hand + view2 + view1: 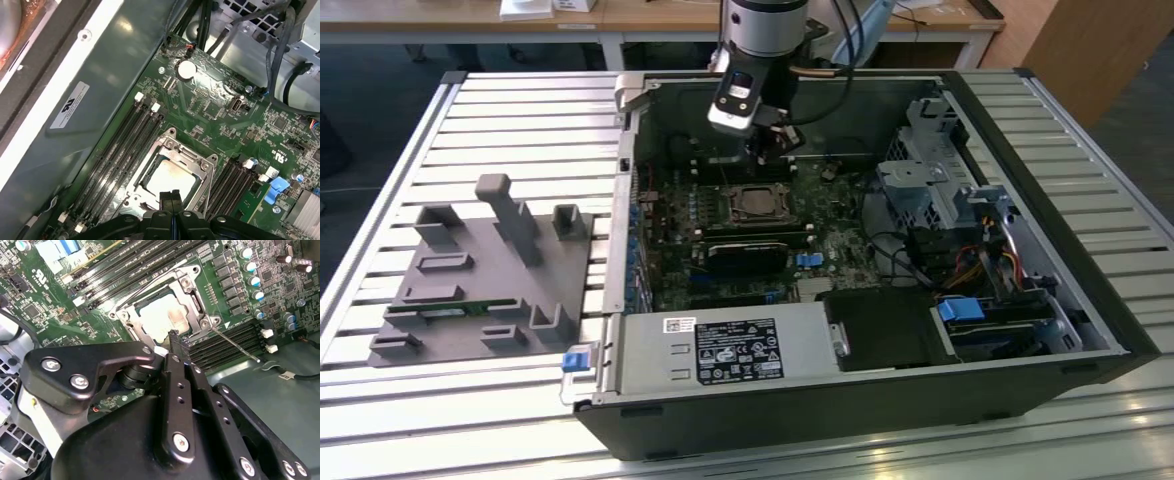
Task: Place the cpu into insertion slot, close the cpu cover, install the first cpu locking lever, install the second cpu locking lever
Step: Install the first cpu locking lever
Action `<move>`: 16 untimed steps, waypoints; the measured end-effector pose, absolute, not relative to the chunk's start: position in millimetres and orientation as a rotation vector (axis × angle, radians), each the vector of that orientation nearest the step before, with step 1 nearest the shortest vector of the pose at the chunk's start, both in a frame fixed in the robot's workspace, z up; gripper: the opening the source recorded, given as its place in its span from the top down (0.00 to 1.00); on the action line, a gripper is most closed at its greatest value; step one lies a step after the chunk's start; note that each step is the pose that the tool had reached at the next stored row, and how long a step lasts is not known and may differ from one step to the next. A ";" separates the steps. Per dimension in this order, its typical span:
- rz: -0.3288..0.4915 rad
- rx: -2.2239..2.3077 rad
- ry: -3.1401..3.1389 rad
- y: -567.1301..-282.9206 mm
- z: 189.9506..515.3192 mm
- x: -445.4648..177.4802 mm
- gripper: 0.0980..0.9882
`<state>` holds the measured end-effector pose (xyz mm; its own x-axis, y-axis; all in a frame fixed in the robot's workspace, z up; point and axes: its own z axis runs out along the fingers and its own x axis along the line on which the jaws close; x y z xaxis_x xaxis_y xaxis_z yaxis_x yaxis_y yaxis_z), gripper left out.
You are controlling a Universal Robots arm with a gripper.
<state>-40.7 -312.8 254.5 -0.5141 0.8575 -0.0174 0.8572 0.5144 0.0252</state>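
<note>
The arm (767, 30) is cut off at the top middle of the exterior view; it points straight down into the case (854, 410). Its gripper (771, 150) hangs close to the slot (758, 203), fingers pressed together, empty. In the second wrist view it hides one edge of the cover (196, 299); the cpu (162, 320) lies under the cover, in the slot.

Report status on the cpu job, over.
Pincer shut, over cpu's edge. Cpu seated, cover down around it. One lever sticking out past cover's corner.
</note>
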 end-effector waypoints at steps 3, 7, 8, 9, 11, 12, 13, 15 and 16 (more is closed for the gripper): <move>0.021 1.521 2.717 -312.8 254.5 -40.7 0.99; 0.021 1.512 2.723 -312.8 254.5 -40.7 0.99; 0.021 1.510 2.724 -312.8 254.5 -40.7 0.99; 0.021 1.508 2.724 -312.8 254.5 -40.7 0.99; 0.021 1.505 2.726 -312.8 254.5 -40.7 0.99; 0.021 1.503 2.727 -312.8 254.5 -40.7 0.99; 0.021 1.501 2.728 -312.8 254.5 -40.7 0.99; 0.021 1.498 2.730 -312.8 254.5 -40.7 0.99; 0.021 1.496 2.731 -312.8 254.5 -40.7 0.99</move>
<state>-40.7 -312.8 254.5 -0.5383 0.8426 -0.0174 0.8422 0.5386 0.0252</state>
